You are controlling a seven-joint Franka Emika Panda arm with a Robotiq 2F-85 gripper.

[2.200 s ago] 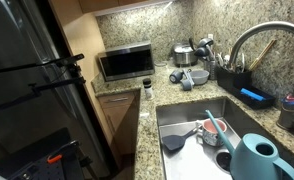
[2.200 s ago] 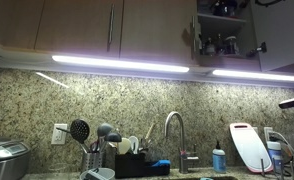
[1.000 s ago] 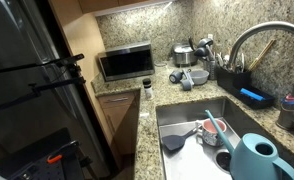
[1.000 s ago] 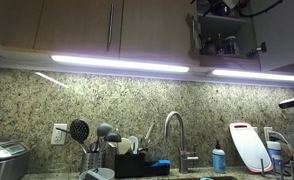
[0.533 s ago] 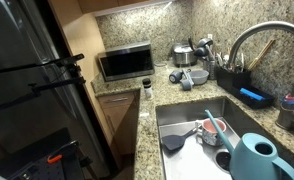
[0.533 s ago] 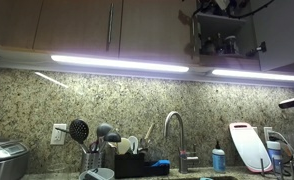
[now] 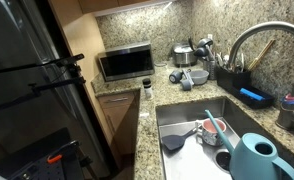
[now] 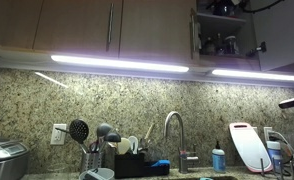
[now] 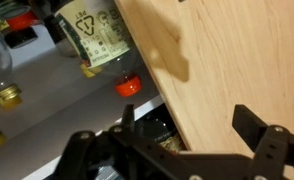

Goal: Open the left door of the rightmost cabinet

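Observation:
In an exterior view the rightmost wall cabinet (image 8: pixel 225 40) stands open, with bottles on its shelf. Its left door is closed; its right door (image 8: pixel 195 36) is swung out. Dark parts of my arm (image 8: pixel 237 6) show at the top edge above it. In the wrist view the light wooden door (image 9: pixel 232 60) fills the right half, and its lower edge runs between my two black fingers. My gripper (image 9: pixel 187 128) is open and wide, not clamped on anything. Behind the door are a labelled bottle (image 9: pixel 87 32) and a red cap (image 9: pixel 129 87).
Closed wall cabinets (image 8: pixel 87 25) with bar handles run along the wall beside the open one. Below are a faucet (image 8: pixel 172 125), a dish rack with utensils (image 8: pixel 137 160) and a cutting board (image 8: pixel 247 145). A sink with dishes (image 7: pixel 202 130), a microwave (image 7: pixel 125 63) and a teal watering can (image 7: pixel 257 158) show in the other exterior view.
The arm has moved down at the front of the open cabinet's top; more of it shows now. The left door stays closed.

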